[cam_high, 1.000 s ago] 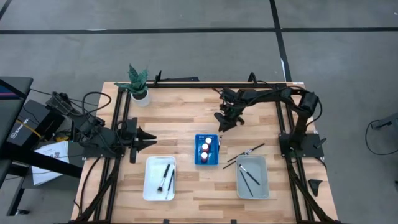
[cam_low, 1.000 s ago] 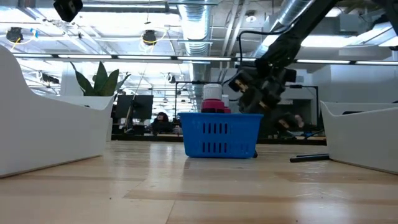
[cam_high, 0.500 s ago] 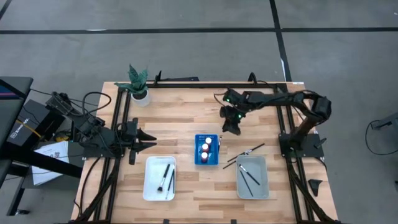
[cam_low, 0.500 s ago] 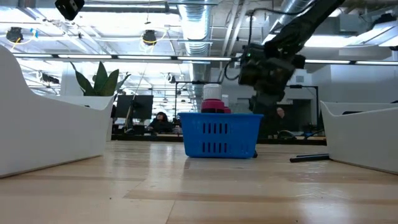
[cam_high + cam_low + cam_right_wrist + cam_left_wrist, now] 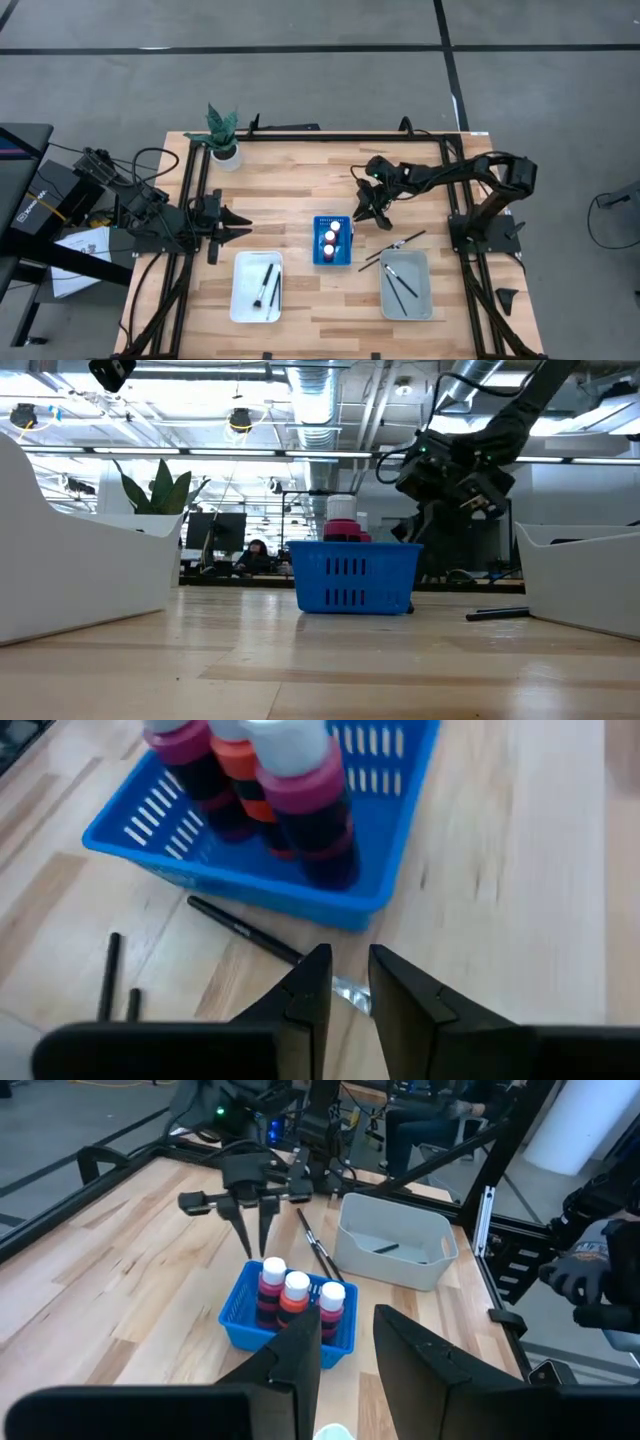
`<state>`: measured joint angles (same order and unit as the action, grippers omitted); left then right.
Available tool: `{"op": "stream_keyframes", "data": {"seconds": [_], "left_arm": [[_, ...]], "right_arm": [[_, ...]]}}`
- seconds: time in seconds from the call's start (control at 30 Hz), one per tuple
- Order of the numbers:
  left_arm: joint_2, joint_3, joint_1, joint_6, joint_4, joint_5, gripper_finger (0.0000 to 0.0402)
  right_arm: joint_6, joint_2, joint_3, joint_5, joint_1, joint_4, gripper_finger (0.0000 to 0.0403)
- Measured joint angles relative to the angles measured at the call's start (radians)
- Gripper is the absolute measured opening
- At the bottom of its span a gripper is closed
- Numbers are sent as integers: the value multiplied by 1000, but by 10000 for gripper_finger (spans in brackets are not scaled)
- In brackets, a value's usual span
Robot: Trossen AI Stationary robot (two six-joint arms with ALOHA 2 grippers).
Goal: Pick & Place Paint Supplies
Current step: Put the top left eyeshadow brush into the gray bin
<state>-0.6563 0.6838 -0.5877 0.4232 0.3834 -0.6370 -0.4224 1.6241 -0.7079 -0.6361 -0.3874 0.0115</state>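
Note:
Three red paint bottles [image 5: 331, 238] with white caps stand in the blue rack [image 5: 318, 246]; they also show in the right wrist view [image 5: 290, 790]. Two thin dark brushes [image 5: 395, 245] lie flat on the table between the rack and the grey tray [image 5: 424, 290]. My right gripper [image 5: 368, 215] hangs above the table just behind and right of the rack, fingers pointing down and narrowly open, over one brush [image 5: 245, 928], whose metal ferrule shows between its fingers. My left gripper [image 5: 245, 223] waits open at the table's left.
The grey tray holds two brushes [image 5: 398, 282]. A white tray [image 5: 240, 300] at the near left holds two more brushes [image 5: 270, 285]. A potted plant [image 5: 222, 135] stands at the far left corner. Bare wood lies between the trays and behind the rack.
My right gripper has moved toward the table's near edge and a little right, still just behind and right of the rack, and its wrist has turned. The bottles, rack and brushes have stayed put.

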Motion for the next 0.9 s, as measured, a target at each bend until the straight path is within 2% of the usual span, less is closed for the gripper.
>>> {"op": "stream_keyframes", "data": {"seconds": [0.17,0.43,0.67,0.9], "left_arm": [[-5,0,0,3,-3,-17,91],[-26,0,0,2,-27,-17,91],[-34,-1,0,1,-26,1,91],[-34,-1,0,0,-25,12,91]], "right_arm": [[-88,14,42,1,-9,-86,66],[-78,50,44,-21,-5,-100,66],[-35,139,42,-20,27,-236,67],[-92,164,44,-34,7,-233,92]]}}
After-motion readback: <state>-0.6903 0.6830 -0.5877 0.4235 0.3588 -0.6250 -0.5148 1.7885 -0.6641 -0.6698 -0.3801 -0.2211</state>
